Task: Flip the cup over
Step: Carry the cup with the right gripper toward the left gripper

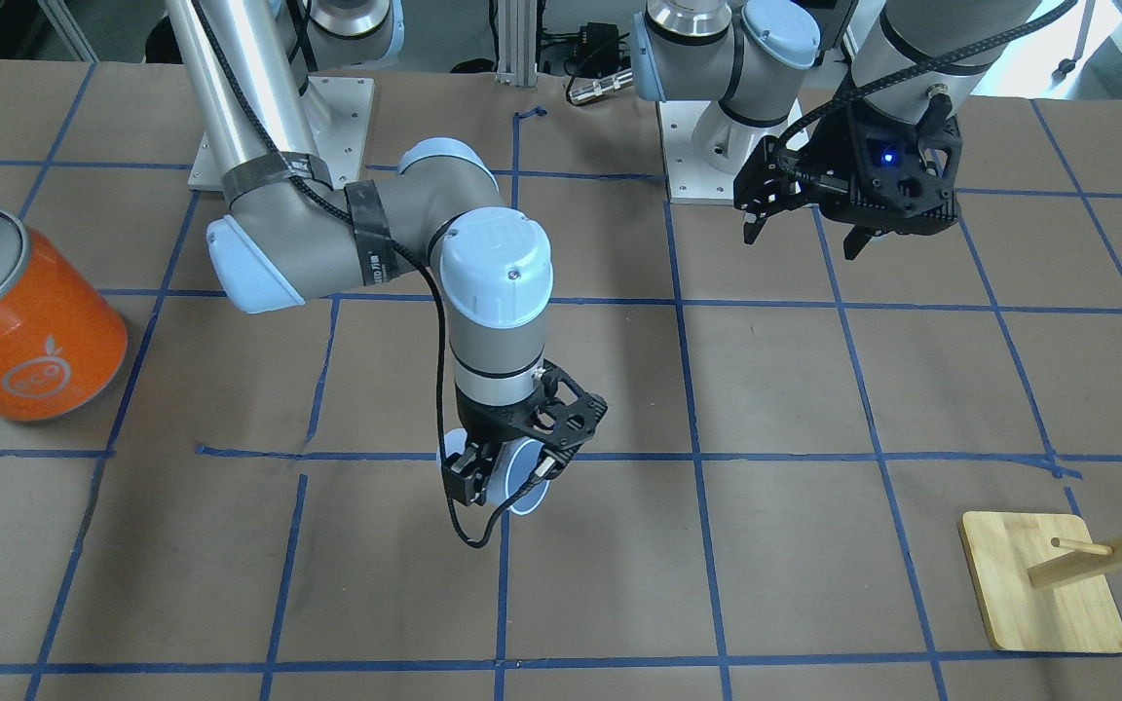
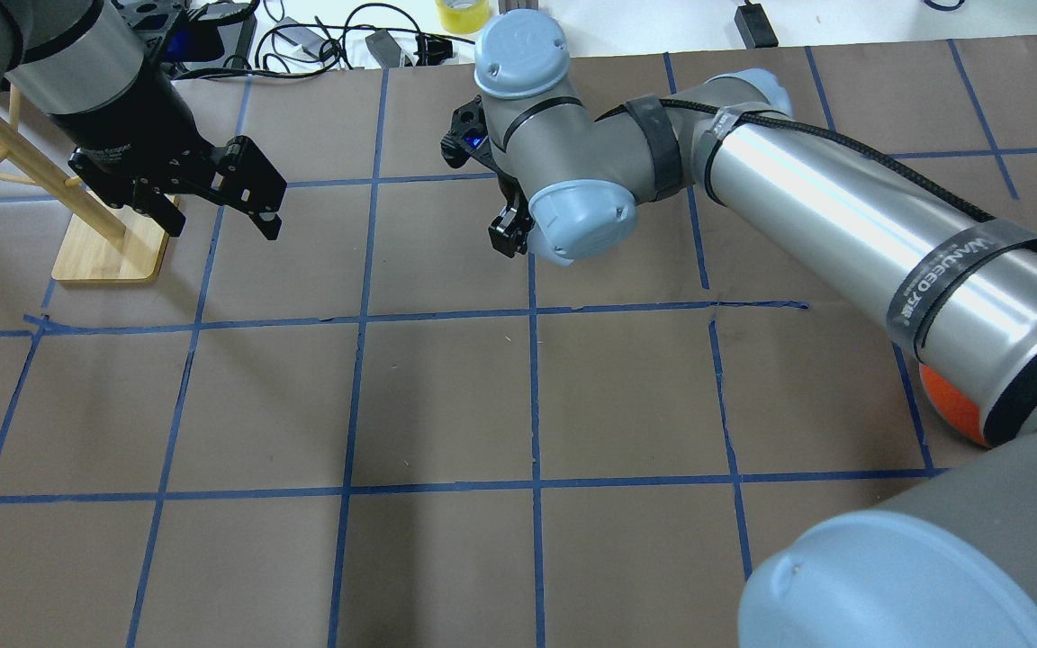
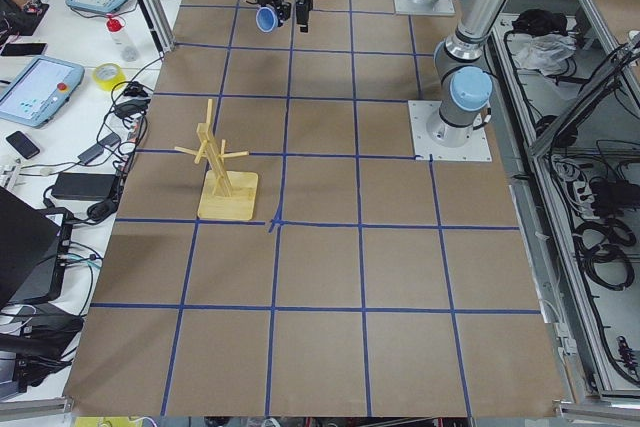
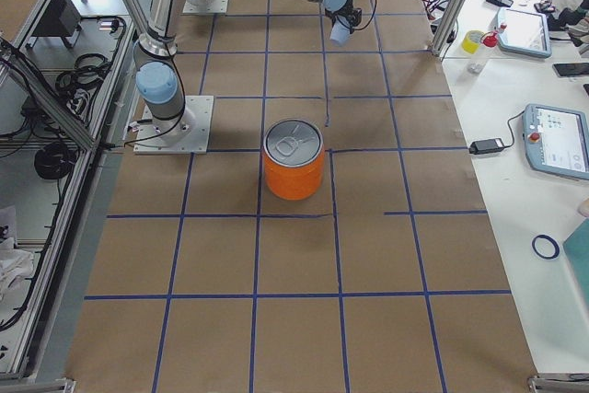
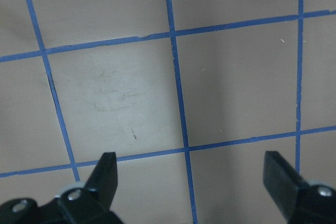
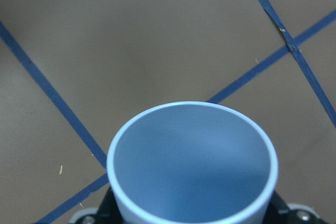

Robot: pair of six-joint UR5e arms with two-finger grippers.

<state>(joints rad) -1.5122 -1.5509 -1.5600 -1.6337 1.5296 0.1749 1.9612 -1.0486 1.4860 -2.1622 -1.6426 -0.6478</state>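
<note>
An orange can (image 4: pixel 294 161) with a silver top stands upright on the table (image 4: pixel 294 338). The table is covered in brown paper, and blue tape marks it into squares. A wooden stand (image 3: pixel 222 172) rises from a flat square base, with pegs sticking out of its post. It is well apart from the can, toward the other end of the table. On the white bench (image 3: pixel 60 162) beside the table lie 2 tablets (image 3: pixel 38 89), a roll of yellow tape (image 3: pixel 107 74), a small bottle (image 3: pixel 122 39), a phone (image 3: pixel 20 144) and tangled cables (image 3: pixel 120 112). A blue ring (image 4: pixel 545 247) lies farther along the same bench.
</note>
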